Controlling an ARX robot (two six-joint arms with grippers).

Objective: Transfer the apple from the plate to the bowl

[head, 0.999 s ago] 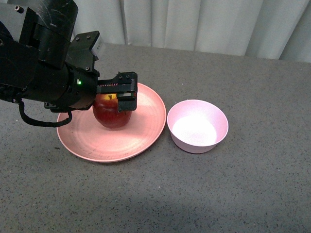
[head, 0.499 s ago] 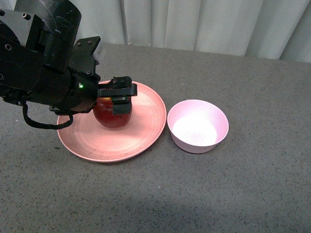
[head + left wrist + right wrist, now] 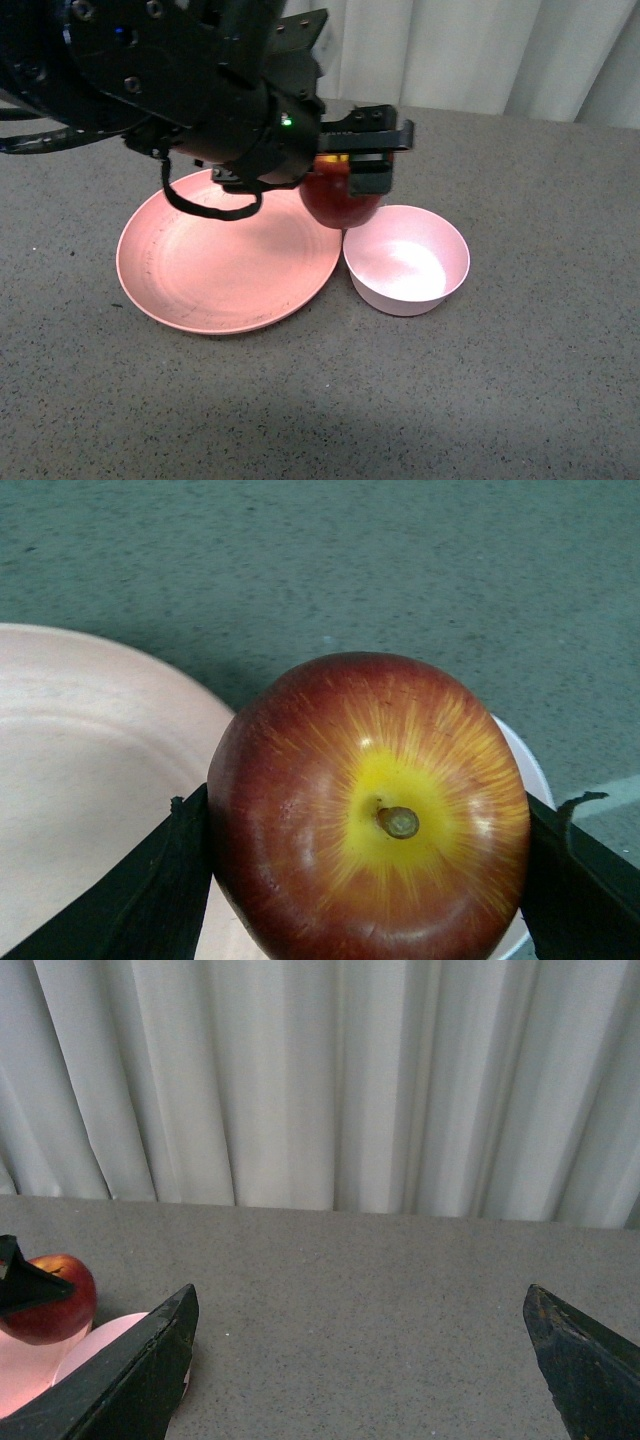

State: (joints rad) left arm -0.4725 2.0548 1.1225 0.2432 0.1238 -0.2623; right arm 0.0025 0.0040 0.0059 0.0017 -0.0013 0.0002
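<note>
My left gripper (image 3: 352, 175) is shut on the dark-red apple (image 3: 336, 202) and holds it in the air over the gap between the salmon-pink plate (image 3: 200, 270) and the pale-pink bowl (image 3: 408, 262), just at the bowl's far-left rim. In the left wrist view the apple (image 3: 370, 810) fills the space between the black fingers (image 3: 120, 900), stem up, with the plate (image 3: 80, 780) on one side and the bowl's rim (image 3: 530, 770) behind it. The plate holds nothing. My right gripper (image 3: 360, 1360) is open, off to the side, and sees the apple (image 3: 55, 1295) and bowl (image 3: 110, 1345) at its edge.
Everything stands on a grey speckled table (image 3: 500, 400). White curtains (image 3: 480, 50) hang behind the table's far edge. The bulky black left arm (image 3: 180, 90) hangs over the plate's far side.
My left gripper has lifted the apple off the plate and carried it right, to the bowl's left rim. The plate now holds nothing.
</note>
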